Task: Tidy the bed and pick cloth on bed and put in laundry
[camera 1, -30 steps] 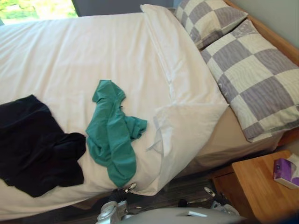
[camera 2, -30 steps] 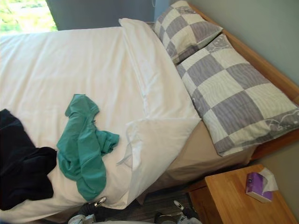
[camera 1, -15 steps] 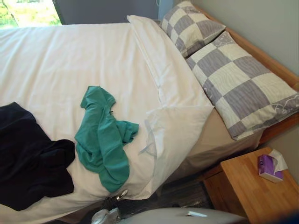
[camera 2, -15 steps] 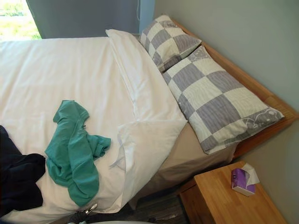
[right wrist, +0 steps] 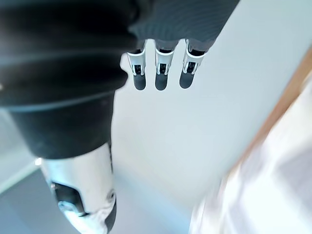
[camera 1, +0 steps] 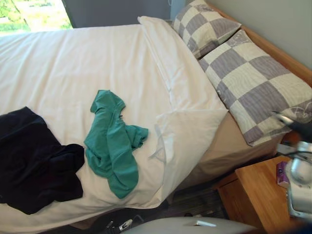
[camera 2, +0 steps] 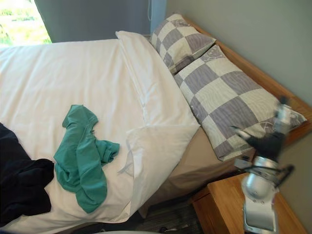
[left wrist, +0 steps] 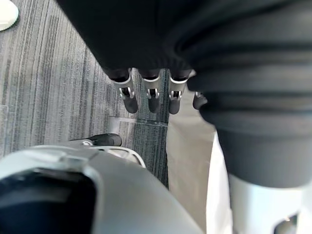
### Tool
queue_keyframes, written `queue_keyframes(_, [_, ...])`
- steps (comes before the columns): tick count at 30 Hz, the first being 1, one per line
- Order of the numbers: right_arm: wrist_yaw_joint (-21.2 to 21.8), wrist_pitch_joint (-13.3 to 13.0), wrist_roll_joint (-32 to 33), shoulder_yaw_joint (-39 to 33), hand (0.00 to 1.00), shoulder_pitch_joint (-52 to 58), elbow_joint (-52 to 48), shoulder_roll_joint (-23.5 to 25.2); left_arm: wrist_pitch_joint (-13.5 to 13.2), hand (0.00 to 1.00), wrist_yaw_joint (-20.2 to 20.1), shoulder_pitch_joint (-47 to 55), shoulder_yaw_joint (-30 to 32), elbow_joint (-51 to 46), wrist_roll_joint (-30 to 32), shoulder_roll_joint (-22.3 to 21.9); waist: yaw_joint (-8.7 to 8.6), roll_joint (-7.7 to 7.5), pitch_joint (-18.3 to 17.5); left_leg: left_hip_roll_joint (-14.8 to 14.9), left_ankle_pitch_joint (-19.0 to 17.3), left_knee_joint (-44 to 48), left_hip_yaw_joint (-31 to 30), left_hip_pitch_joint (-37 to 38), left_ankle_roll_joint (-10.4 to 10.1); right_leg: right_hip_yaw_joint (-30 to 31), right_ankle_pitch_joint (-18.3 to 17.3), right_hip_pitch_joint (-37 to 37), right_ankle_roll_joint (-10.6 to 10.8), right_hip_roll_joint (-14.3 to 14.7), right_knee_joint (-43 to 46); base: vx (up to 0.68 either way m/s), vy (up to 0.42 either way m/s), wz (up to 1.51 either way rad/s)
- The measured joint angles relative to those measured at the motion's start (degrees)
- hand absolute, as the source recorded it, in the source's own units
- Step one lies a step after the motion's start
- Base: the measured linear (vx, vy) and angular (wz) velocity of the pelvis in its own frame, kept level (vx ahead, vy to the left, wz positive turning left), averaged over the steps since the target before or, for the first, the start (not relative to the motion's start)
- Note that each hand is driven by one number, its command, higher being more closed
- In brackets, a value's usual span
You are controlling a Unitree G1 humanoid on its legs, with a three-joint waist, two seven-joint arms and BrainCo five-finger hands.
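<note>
Found the green cloth [camera 1: 113, 141] crumpled on the white duvet [camera 1: 73, 63], close to the near edge of the bed and a little left of its middle. Read its long axis as running near to far, with the near end slanting slightly right and almost reaching the edge. Saw the black cloth [camera 1: 34, 161] heaped just to its left, the two almost touching around the green one's mid-length. Noted the duvet's turned-back corner [camera 1: 190, 131] just right of the green cloth, and past it the checked pillows [camera 1: 253, 87] at the far right.

Caught the right hand [camera 2: 270, 139] held up at the right, above the wooden nightstand [camera 1: 253, 195] and beside the near pillow, well apart from both cloths. In its wrist view, found the fingers [right wrist: 161, 68] straight, side by side and holding nothing.

Placed the left hand [left wrist: 152, 95] low beside the near edge of the bed, pointing down at the grey floor [left wrist: 58, 83], fingers relaxed, nearly straight and empty.

Judged the left hand the nearer one: green cloth up and far of it, with the near end offered first. Judged the right hand to need a long reach leftward across the turned-back corner.
</note>
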Motion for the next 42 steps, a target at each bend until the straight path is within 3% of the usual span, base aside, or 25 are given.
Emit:
queue_keyframes(4, [4.26,1.39,-4.83,11.56,0.00,-6.44,2.23,-2.04,-0.18,0.00,1.22,-0.48,-2.72,0.44,0.60,1.01,0.10,-0.12,0.40,-0.15,0.07,0.63,-2.17,-0.95,0.12,-1.68,0.02,0.12,-0.03,-0.46,-0.26,0.03,-0.011,0.26])
queue_keyframes(7, [6.66,5.11,-6.80,17.78,0.00,-13.47,8.00,-3.47,-0.24,0.00,1.24,-1.55,-4.33,0.63,1.11,1.77,1.65,-0.65,1.45,-0.16,0.12,1.00,-3.41,-1.73,0.20,-2.47,0.09,0.28,-0.13,-0.71,-0.31,-0.02,-0.011,0.21])
queue_keyframes(10, [7.74,9.85,-7.86,23.09,0.00,-22.73,15.12,-3.45,0.05,0.00,1.18,-4.12,-4.34,0.94,1.10,2.64,2.96,-1.75,4.83,-0.16,0.64,1.93,-5.81,-3.74,0.97,-4.32,1.29,-0.03,-0.71,-0.83,-0.88,-0.05,-0.012,0.35])
queue_keyframes(13, [7.59,12.15,-8.89,25.23,0.00,-27.63,18.82,-3.42,0.49,0.00,1.12,-6.87,-4.27,0.88,1.10,3.36,3.75,-2.48,7.83,0.02,1.22,2.95,-7.59,-6.22,1.57,-4.83,2.84,-0.97,-1.47,-0.99,-1.91,-0.07,-0.006,0.37])
queue_keyframes(19, [6.96,14.28,-10.89,27.97,0.00,-34.64,25.65,-2.95,2.19,0.00,1.23,-10.31,-4.14,-0.38,1.13,5.09,6.08,-3.15,12.81,0.08,2.26,4.61,-9.08,-10.84,2.35,-4.56,6.06,-4.12,-2.01,-1.21,-2.10,-0.07,0.035,0.15])
queue_keyframes(29, [7.07,18.76,-12.90,28.04,0.00,-39.28,32.96,-2.43,2.31,0.00,1.47,-14.93,-4.21,-2.01,1.06,7.11,6.11,-3.34,19.14,-1.07,3.15,6.36,-9.41,-16.27,3.72,-1.84,8.14,-8.98,-2.22,-2.53,-1.36,-0.04,0.071,0.06])
queue_keyframes(30, [7.92,19.34,-12.97,28.00,1.00,-39.24,33.49,-2.44,2.19,0.00,1.45,-15.25,-4.32,-2.48,1.05,7.12,5.90,-3.12,19.30,-1.20,3.15,6.60,-9.39,-16.79,3.72,-1.61,8.15,-9.36,-2.20,-2.73,-1.34,0.01,0.036,-0.01])
queue_keyframes(35, [13.59,21.05,-15.24,27.80,1.00,-37.38,34.69,-2.50,2.19,0.00,1.31,-16.73,-5.16,-3.41,1.05,7.63,5.64,-3.28,19.80,-1.20,3.08,7.23,-9.17,-17.48,3.61,-1.30,8.16,-9.91,-2.20,-2.82,-1.15,0.02,0.018,-0.02])
queue_keyframes(39, [13.08,20.74,-14.37,26.85,1.00,-36.12,34.77,-3.40,2.57,0.00,1.16,-16.73,-6.61,-4.59,1.10,8.53,5.68,-3.37,19.85,-1.09,3.00,7.57,-9.26,-17.50,3.51,-1.32,8.14,-9.98,-2.19,-2.74,-0.71,0.00,0.000,0.00])
queue_keyframes(42, [10.23,19.13,-9.75,24.08,1.00,-32.61,33.83,-3.26,2.59,0.00,1.17,-16.66,-6.61,-4.47,1.15,8.49,6.16,-3.45,19.88,-0.83,2.99,7.62,-8.85,-17.45,3.49,-1.33,8.12,-10.13,-2.16,-2.54,-0.31,0.00,0.000,0.00])
